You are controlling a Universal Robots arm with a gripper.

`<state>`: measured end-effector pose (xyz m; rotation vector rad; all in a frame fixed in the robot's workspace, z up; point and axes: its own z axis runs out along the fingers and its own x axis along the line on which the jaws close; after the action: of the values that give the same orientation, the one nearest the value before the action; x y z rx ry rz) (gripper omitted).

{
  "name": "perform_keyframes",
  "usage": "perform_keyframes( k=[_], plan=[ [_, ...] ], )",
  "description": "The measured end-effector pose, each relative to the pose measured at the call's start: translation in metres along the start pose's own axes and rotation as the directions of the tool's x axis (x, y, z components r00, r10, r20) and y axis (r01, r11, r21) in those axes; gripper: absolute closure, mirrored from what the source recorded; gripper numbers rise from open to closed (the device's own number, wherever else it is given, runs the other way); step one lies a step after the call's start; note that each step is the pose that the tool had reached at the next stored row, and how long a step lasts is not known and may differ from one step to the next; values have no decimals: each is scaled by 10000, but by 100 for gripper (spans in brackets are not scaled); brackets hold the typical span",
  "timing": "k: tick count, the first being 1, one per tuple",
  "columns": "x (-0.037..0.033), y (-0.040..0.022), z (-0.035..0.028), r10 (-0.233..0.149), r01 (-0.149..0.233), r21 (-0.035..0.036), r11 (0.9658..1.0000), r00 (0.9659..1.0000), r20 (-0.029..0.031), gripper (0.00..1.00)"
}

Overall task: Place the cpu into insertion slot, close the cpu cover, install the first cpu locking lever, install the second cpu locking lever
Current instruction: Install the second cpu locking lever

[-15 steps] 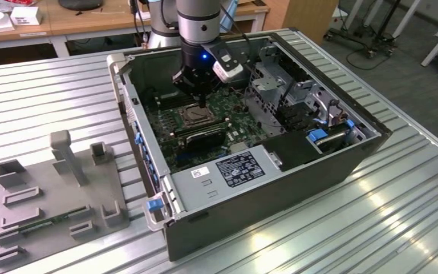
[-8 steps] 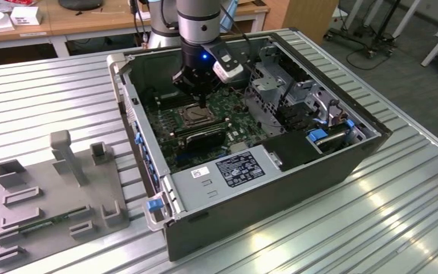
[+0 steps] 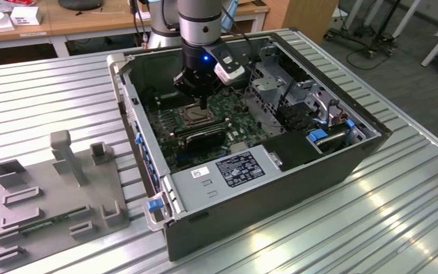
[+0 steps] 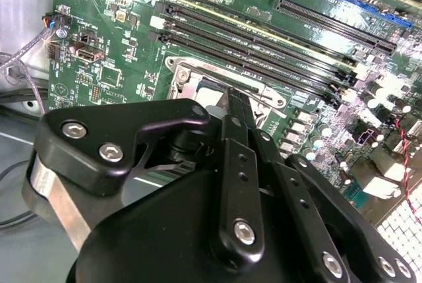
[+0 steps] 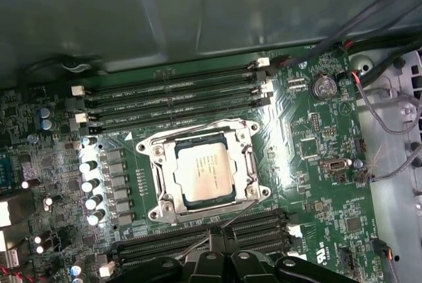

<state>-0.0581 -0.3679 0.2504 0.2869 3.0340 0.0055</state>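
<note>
The cpu [image 5: 206,174], a pale silvery square, lies in the insertion slot [image 5: 160,212] on the green motherboard. The cpu cover [image 5: 248,161], a silvery frame, lies flat around it. One thin wire lever slants up from the socket's edge toward the camera. My gripper [image 5: 222,240] hangs just above that edge of the socket with its black fingers [image 4: 232,115] pressed together and nothing visible between them. In the exterior view the gripper [image 3: 203,107] points straight down inside the open computer case over the insertion slot [image 3: 197,117].
Long black memory slots [image 5: 178,98] run along both sides of the socket. Case walls [image 3: 272,188], a drive cage [image 3: 280,85] and loose cables [image 5: 389,108] ring the board. A grey fixture plate [image 3: 55,200] with upright blocks sits on the ribbed table at the exterior view's left.
</note>
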Motion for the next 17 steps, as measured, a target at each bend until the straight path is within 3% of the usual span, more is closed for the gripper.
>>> perform_keyframes(
  k=[9,17],
  plan=[
    [15,-5,4,-2,2,0,10000,10000,1,89],
    [96,-20,19,-2,2,-3,10000,10000,17,89]
  ],
)
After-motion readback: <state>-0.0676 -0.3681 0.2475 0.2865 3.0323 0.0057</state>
